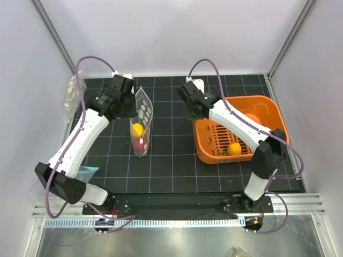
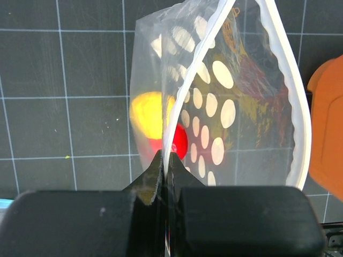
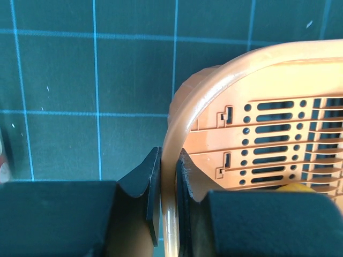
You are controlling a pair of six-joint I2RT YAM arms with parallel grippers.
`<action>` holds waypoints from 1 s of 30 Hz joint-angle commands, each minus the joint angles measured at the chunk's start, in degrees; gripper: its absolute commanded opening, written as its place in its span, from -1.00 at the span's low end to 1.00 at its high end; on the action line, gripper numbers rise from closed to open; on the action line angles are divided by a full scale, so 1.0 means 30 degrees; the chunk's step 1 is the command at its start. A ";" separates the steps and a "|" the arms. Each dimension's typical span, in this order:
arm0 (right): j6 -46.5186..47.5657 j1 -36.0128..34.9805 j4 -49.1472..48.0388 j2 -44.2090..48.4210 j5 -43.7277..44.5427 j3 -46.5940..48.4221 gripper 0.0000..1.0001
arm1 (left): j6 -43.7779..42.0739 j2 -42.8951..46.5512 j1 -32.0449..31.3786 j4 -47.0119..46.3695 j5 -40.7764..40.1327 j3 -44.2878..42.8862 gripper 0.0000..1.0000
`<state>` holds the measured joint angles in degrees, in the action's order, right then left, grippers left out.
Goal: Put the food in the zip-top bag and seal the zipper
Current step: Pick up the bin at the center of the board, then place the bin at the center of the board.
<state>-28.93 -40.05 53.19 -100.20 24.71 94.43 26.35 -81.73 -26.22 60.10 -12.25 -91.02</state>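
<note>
The left arm stretches forward over the mat (image 1: 171,160), left gripper (image 2: 165,160) pinching the zip-top bag (image 2: 214,107) at its edge. The bag stands up, a yellow fruit (image 1: 138,129) and a red fruit (image 1: 140,143) inside. The right arm bends leftward, right gripper (image 3: 169,160) clamped on the rim of the orange basket (image 3: 214,69), where a yellow fruit (image 1: 234,148) lies.

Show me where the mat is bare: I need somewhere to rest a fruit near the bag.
The widest bare mat is the strip between the zip-top bag and the orange basket. A second free band runs along the mat's near edge. It is crowded where the left gripper pinches the bag and where the right gripper clamps the basket's rim.
</note>
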 commanded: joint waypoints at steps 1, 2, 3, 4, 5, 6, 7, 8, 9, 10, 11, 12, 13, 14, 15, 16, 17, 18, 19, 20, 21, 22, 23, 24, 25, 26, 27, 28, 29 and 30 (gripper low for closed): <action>0.1292 -0.0242 -0.1849 0.1934 0.2190 0.1160 -0.98 | 0.0005 0.1023 0.0126 -0.0373 -0.0077 0.0077 -1.00; 0.1467 -0.0475 -0.2315 0.2400 0.2744 0.1014 -0.98 | 0.0006 0.1053 0.0126 -0.0403 -0.0048 0.0164 -1.00; 0.1701 -0.0622 -0.2667 0.2724 0.3156 0.0549 -0.98 | 0.0035 0.1082 0.0126 -0.0461 0.0011 0.0165 -1.00; 0.2196 -0.0798 -0.3048 0.2988 0.3566 0.0254 -0.98 | 0.0007 0.1112 0.0126 -0.0462 0.0011 0.0165 -0.99; 0.2491 -0.1002 -0.3429 0.3629 0.4324 -0.0010 -0.98 | 0.0006 0.1112 0.0126 -0.0491 0.0040 0.0165 -1.00; 0.2726 -0.1324 -0.4129 0.3925 0.4796 -0.0419 -0.98 | -0.0023 0.1112 0.0126 -0.0491 0.0041 0.0107 -0.99; 0.3454 -0.1530 -0.4600 0.4189 0.5178 -0.0684 -0.98 | -0.0023 0.1112 0.0126 -0.0491 0.0041 0.0049 -1.00; 0.3896 -0.1764 -0.5707 0.4975 0.6023 -0.0948 -0.98 | -0.0023 0.1112 0.0126 -0.0462 -0.0046 0.0048 -1.00; 0.4335 -0.2404 -0.6327 0.5331 0.6524 -0.1530 -0.98 | -0.0023 0.1112 0.0126 -0.0462 -0.0047 0.0048 -1.00; 0.5036 -0.2730 -0.7058 0.5741 0.7080 -0.1913 -0.98 | 0.0035 0.1112 0.0126 -0.0491 -0.0047 0.0077 -0.99; 0.6377 -0.3081 -0.8661 0.6412 0.7724 -0.2323 -0.98 | 0.0094 0.1170 0.0126 -0.0549 -0.0018 0.0106 -0.99; 0.7319 -0.3433 -0.9518 0.6767 0.8252 -0.3197 -0.98 | 0.0123 0.1141 0.0126 -0.0607 0.0040 0.0136 -0.99; 0.8053 -0.4161 -1.0368 0.7031 0.8925 -0.3670 -0.98 | 0.0181 0.1141 0.0126 -0.0666 0.0070 0.0194 -1.00; 0.9511 -0.4575 -1.2029 0.7266 0.9367 -0.4110 -0.98 | 0.0211 0.1112 0.0126 -0.0667 0.0070 0.0195 -1.00; 1.0192 -0.4811 -1.2684 0.7587 1.0009 -0.4810 -0.98 | 0.0298 0.1054 0.0126 -0.0638 0.0128 0.0166 -0.99; 1.0692 -0.5190 -1.3271 0.7648 1.0335 -0.5107 -0.98 | 0.0328 0.1024 0.0126 -0.0637 0.0158 0.0136 -0.99; 1.1074 -0.5223 -1.3915 0.7649 1.0657 -0.5371 -0.98 | 0.0357 0.0995 0.0126 -0.0637 0.0187 0.0136 -1.00; 1.1194 -0.5252 -1.3892 0.7591 1.0747 -0.5606 -0.98 | 0.0416 0.0995 0.0126 -0.0666 0.0216 0.0136 -1.00; 1.0992 -0.5253 -1.3776 0.7358 1.0893 -0.5782 -0.98 | 0.0474 0.0937 0.0126 -0.0667 0.0303 0.0107 -0.99; 1.0990 -0.5253 -1.3572 0.7269 1.0749 -0.5784 -0.98 | 0.0504 0.0936 0.0126 -0.0667 0.0333 0.0049 -1.00; 1.0497 -0.5253 -1.3337 0.7152 1.0603 -0.5784 -0.98 | 0.0533 0.0878 0.0126 -0.0609 0.0334 0.0019 -1.00; 1.0144 -0.5253 -1.3103 0.6890 1.0311 -0.5784 -0.98 | 0.0534 0.0848 0.0126 -0.0608 0.0305 -0.0010 -0.99; 0.9851 -0.5253 -1.2608 0.6771 1.0193 -0.5726 -0.98 | 0.0534 0.0848 0.0126 -0.0579 0.0275 -0.0039 -0.99; 0.9674 -0.5253 -1.2487 0.6654 1.0075 -0.5784 -0.98 | 0.0534 0.0877 0.0126 -0.0550 0.0217 -0.0098 -1.00; 0.9150 -0.5282 -1.2456 0.6595 1.0016 -0.5871 -0.98 | 0.0592 0.0906 0.0126 -0.0549 0.0187 -0.0098 -1.00; 0.8942 -0.5311 -1.2311 0.6449 0.9958 -0.5930 -0.98 | 0.0592 0.0936 0.0126 -0.0520 0.0129 -0.0098 -1.00; 0.8678 -0.5282 -1.2165 0.6361 0.9899 -0.5989 -0.98 | 0.0592 0.0965 0.0126 -0.0491 0.0129 -0.0069 -1.00; 0.8183 -0.5311 -1.1902 0.6244 0.9811 -0.5931 -0.98 | 0.0592 0.1023 0.0126 -0.0491 0.0100 -0.0069 -1.00; 0.7917 -0.5311 -1.1116 0.5808 0.9433 -0.5815 -0.98 | 0.0621 0.1024 0.0126 -0.0462 0.0041 -0.0040 -1.00; 0.7566 -0.5311 -1.0616 0.5484 0.9227 -0.5350 -0.98 | 0.0592 0.1024 0.0126 -0.0404 0.0041 -0.0011 -1.00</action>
<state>-5.41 -55.72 19.99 -82.48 50.61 75.96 27.88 -79.96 -26.22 59.92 -11.97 -90.52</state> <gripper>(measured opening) 0.185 0.009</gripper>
